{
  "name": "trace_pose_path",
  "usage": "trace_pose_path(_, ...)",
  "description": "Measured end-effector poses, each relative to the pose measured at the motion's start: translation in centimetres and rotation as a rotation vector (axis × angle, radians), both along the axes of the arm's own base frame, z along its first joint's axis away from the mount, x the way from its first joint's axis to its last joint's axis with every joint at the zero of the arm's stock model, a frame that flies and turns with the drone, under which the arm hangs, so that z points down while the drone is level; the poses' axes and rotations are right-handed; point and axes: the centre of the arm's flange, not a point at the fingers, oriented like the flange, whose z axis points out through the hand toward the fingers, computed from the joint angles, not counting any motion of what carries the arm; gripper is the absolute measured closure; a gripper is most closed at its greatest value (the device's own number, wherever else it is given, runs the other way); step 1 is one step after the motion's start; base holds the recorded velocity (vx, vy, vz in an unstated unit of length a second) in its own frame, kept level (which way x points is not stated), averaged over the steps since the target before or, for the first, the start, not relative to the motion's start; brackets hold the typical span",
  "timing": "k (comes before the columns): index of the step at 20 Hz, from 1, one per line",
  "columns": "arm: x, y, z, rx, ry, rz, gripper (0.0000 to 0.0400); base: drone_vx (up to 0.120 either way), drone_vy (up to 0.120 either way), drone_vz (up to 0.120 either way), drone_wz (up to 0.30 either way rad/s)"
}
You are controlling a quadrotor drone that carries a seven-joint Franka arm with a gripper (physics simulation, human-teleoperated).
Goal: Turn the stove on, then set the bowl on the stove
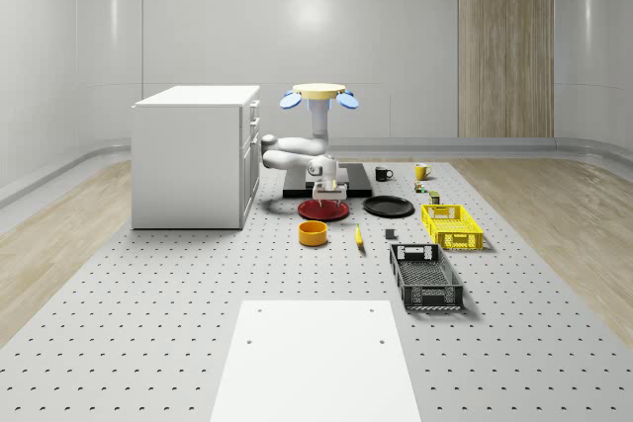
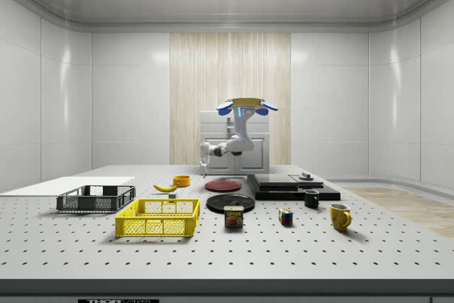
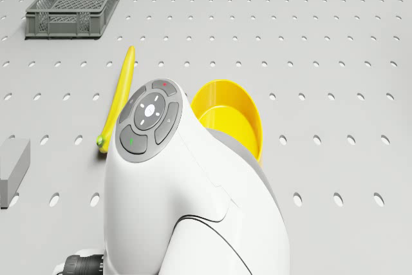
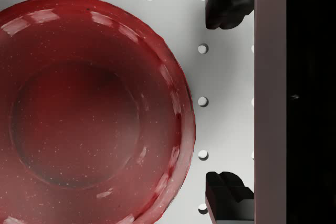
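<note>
Your drone [image 1: 318, 95] hovers over desk [image 1: 148, 284], above stove [image 1: 341, 183]. Stove: flat black slab beside white cabinet [image 1: 196, 157]. Bowl [image 1: 314, 233]: yellow-orange, upright on desk, just before red plate [image 1: 323, 210]. Claw [image 4: 226, 98]: fingers [image 4: 227, 4] spread wide, empty, hanging by red plate's front rim, on bowl's side.

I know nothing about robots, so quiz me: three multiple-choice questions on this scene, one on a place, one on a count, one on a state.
1. The pincer hangs over:
A) the red shallow dish's rim
B) a yellow mug
C) a black mug
2. Mesh crates on the table:
A) one
B) two
C) four
3. The pincer is:
A) shut on a banana
B) shut on a mug
C) open, empty

A: the wrist view shows the dish beneath; the drone hovers beside the white cabinet.
B: one yellow crate, one dark grey crate.
C: its fingertips stand apart.
</note>
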Motion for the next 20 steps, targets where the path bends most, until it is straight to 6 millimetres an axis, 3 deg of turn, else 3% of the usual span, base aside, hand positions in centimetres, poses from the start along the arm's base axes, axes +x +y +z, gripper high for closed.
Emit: trace_pose_path(20,0.0,0.0,0.0,0.0,0.0,0.0,0.0,0.12,0.0,0.0,0.0)
